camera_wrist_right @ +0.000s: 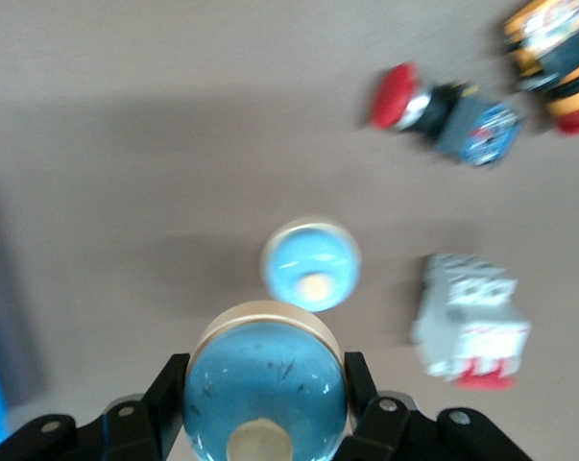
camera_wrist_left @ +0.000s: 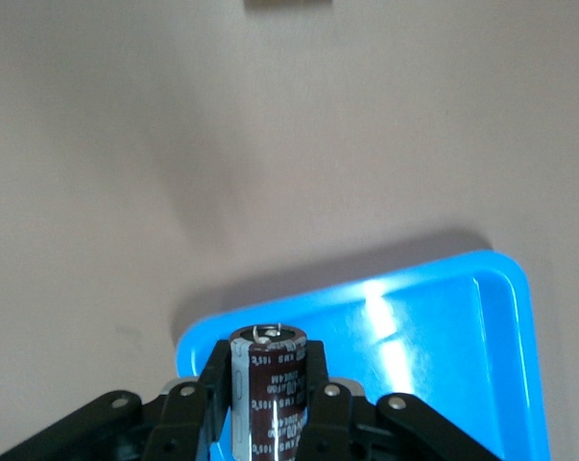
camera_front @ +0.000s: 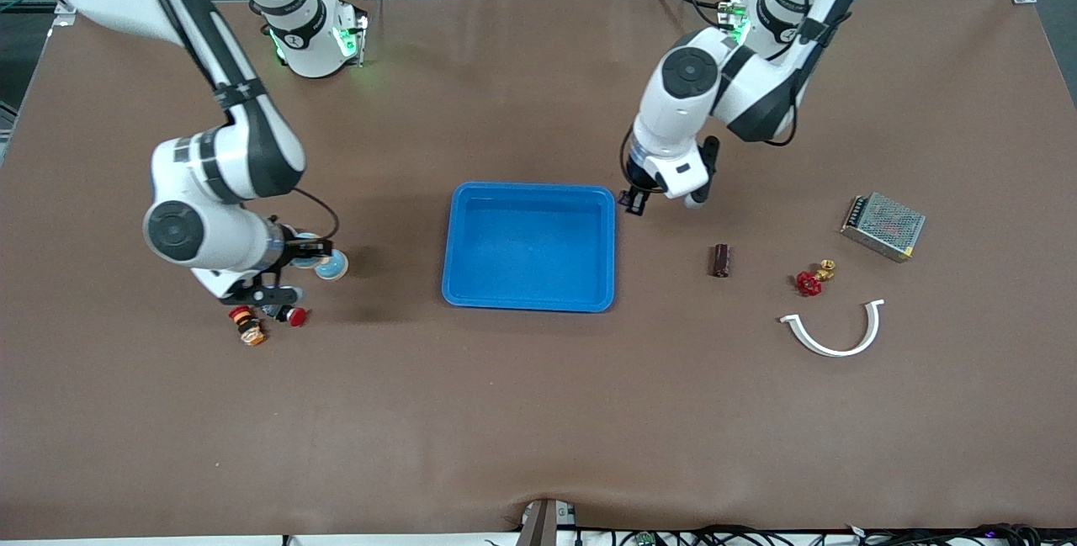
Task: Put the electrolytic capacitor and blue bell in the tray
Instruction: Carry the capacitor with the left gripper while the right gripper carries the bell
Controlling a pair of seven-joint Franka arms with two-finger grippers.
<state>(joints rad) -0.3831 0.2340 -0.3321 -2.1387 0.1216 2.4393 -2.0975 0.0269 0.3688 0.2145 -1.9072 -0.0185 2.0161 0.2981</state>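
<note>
The dark-maroon electrolytic capacitor [camera_wrist_left: 268, 384] stands upright between the fingers of my left gripper [camera_wrist_left: 268, 370], which is shut on it. In the front view, my left gripper [camera_front: 633, 201] hangs just outside the bright-blue tray [camera_front: 528, 298], at the corner toward the left arm's end. The tray [camera_wrist_left: 443, 346] holds nothing. My right gripper [camera_wrist_right: 265, 384] is shut on a blue bell [camera_wrist_right: 265, 379] with a cream rim, held low over the table toward the right arm's end [camera_front: 310, 250]. A second blue bell [camera_wrist_right: 311, 264] [camera_front: 331, 265] sits on the table just beside it.
Under the right arm lie a red push button [camera_front: 294, 315], an orange-and-black part [camera_front: 249, 327] and a white breaker [camera_wrist_right: 470, 322]. Toward the left arm's end sit a small maroon block [camera_front: 721, 260], a red valve handle [camera_front: 809, 283], a white curved piece [camera_front: 833, 331] and a metal mesh box [camera_front: 883, 226].
</note>
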